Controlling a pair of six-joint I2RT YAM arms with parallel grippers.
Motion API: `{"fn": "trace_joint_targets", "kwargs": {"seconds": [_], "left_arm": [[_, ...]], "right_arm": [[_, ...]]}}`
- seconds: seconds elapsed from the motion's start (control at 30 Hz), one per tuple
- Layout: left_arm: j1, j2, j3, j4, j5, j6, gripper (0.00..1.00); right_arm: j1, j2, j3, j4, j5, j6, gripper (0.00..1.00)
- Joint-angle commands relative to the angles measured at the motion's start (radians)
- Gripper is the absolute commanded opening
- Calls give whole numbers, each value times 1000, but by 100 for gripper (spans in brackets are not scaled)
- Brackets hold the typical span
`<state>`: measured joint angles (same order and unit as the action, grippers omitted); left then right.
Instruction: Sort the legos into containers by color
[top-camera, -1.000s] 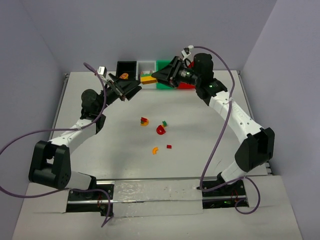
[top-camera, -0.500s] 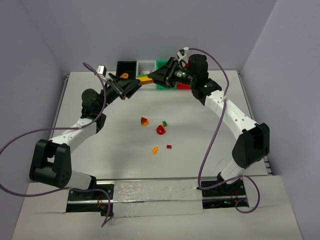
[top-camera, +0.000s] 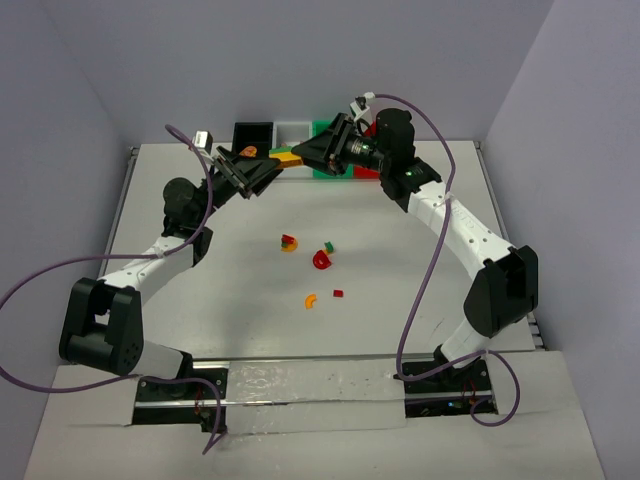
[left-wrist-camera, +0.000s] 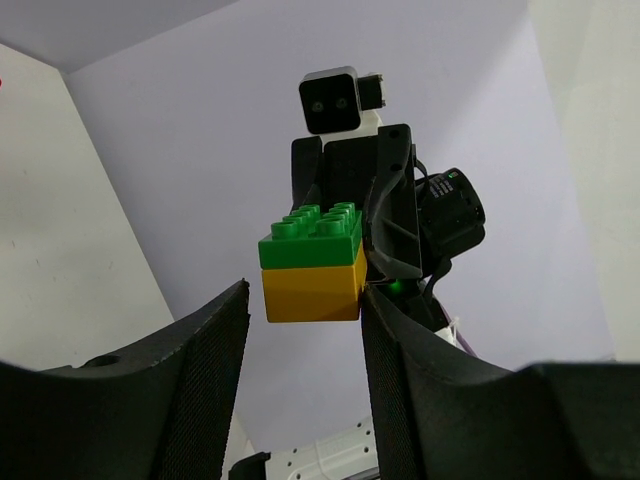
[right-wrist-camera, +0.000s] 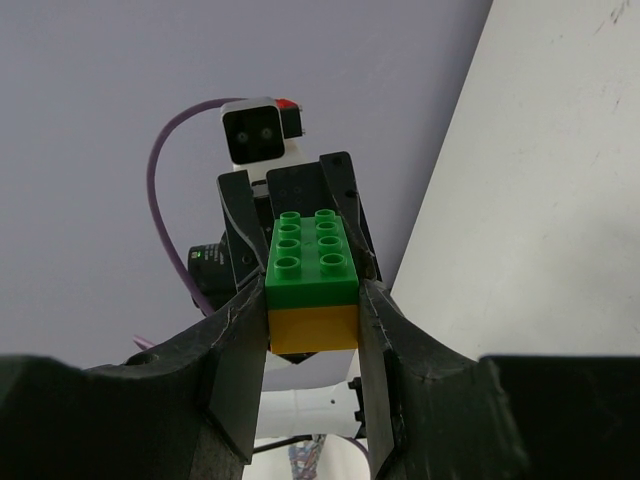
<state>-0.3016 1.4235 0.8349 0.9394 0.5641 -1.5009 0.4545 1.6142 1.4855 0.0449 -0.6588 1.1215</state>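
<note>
Brick stack between left pincer and right pincer; containers behind; loose legos nearer.

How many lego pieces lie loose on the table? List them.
5, all mid-table: red-orange stack, green brick, red curve, orange curve, small red brick. Others may be hidden.

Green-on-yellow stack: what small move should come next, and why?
Probably the left gripper should close on the stack: it sits between that gripper's open jaws with a gap on one side, while the right gripper clamps it. The two colours likely must be pulled apart before binning.
</note>
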Motion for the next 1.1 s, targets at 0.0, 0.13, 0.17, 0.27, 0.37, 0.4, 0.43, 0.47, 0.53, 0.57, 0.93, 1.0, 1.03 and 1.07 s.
{"fn": "trace_joint_targets", "kwargs": {"seconds": [0.0,0.13,0.17,0.27,0.37,0.4,0.43,0.47,0.53,0.57,0.93,1.0,1.03,1.07], "left_arm": [[-8,-1,44,39,-18,-5,56],[-7,1,48,41,-18,-10,56],[-7,0,50,41,-18,-10,56],[-5,-1,49,42,-18,-11,56],[-5,-2,44,41,-19,-15,53],[-5,-3,44,41,-18,-15,52],[-4,-2,43,44,-18,-15,51],[-5,-3,42,42,-18,-15,49],[-4,-4,40,42,-19,-15,42],[-4,-4,40,40,-19,-15,38],[16,-50,90,-141,212,273,0],[17,-64,100,-193,333,354,0],[16,-80,113,-272,437,471,0],[16,-83,121,-340,456,552,0]], "right_arm": [[18,-4,1,64,-22,4,0],[28,-2,-5,65,-21,-1,0],[30,-2,-6,66,-21,-3,0],[32,-2,-8,64,-19,-2,0],[32,-2,-8,65,-19,-5,0],[32,-2,-8,65,-19,-6,0],[33,-1,-7,64,-19,-6,0],[33,-2,-8,64,-21,-8,0],[35,-2,-8,65,-21,-9,0],[36,-2,-10,69,-22,-10,0],[20,-51,-8,-21,-67,-225,100],[2,-80,4,-87,-88,-298,100],[-14,-108,12,-140,-112,-412,100],[-17,-112,13,-149,-116,-498,100]]}}
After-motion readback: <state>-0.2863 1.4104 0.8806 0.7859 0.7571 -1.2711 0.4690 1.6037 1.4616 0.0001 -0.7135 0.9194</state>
